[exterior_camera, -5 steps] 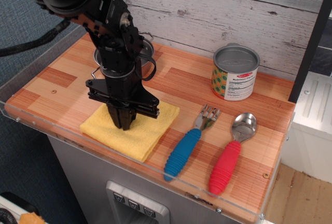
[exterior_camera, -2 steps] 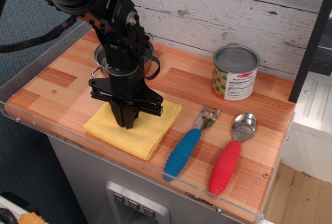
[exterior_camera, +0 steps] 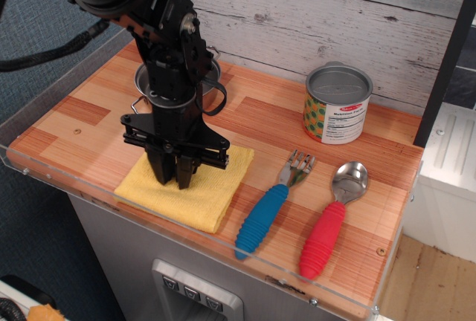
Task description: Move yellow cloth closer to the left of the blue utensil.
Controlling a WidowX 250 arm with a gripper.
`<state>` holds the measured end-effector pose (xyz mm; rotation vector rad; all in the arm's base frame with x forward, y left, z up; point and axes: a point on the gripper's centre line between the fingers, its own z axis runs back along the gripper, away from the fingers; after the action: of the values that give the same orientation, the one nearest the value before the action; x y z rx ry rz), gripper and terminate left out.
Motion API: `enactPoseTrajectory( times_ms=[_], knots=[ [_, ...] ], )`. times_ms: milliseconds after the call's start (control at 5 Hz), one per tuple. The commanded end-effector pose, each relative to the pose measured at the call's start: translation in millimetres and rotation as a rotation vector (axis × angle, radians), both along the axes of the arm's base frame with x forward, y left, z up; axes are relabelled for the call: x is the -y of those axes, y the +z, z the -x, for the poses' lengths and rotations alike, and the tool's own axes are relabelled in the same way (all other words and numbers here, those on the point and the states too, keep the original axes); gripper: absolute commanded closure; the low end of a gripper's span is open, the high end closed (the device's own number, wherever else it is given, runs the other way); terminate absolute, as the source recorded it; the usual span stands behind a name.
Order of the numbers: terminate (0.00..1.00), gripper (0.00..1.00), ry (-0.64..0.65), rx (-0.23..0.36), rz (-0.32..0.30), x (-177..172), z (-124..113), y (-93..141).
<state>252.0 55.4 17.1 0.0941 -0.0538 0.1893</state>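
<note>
The yellow cloth [exterior_camera: 212, 191] lies flat on the wooden counter near its front edge. It sits just left of the blue utensil [exterior_camera: 262, 219], a fork with a ribbed blue handle and metal tines pointing to the back, with a narrow gap between them. My gripper [exterior_camera: 171, 178] points straight down over the middle of the cloth. Its two black fingers [exterior_camera: 158, 170] stand apart with their tips at the cloth's surface, holding nothing.
A red-handled spoon [exterior_camera: 325, 237] lies right of the fork. A labelled tin can [exterior_camera: 337, 105] stands at the back right. A steel pot [exterior_camera: 146, 83] stands behind my arm, mostly hidden. A clear plastic rim [exterior_camera: 223, 243] runs along the counter's front edge.
The gripper's fingers, pinched together on the cloth before, have spread apart and let it go. The cloth has settled flat, slightly left of where it was 0.4 s ago.
</note>
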Motion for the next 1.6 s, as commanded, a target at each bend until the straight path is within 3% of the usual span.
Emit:
enactPoseTrajectory(
  times_ms=[0, 400, 600, 800, 1000, 1400],
  knots=[
    [0.0, 0.0, -0.001, 0.097, -0.018, -3, -10, 35],
    [0.0, 0.0, -0.009, 0.141, -0.015, -1, -12, 63],
    [0.0, 0.0, -0.022, 0.119, 0.007, 2, -24, 77],
    [0.0, 0.0, -0.038, 0.128, -0.013, 3, -39, 89],
    [0.0, 0.0, -0.03, 0.156, 0.011, -3, -55, 104],
    [0.0, 0.0, -0.066, 0.229, 0.028, 17, -84, 120]
  ],
)
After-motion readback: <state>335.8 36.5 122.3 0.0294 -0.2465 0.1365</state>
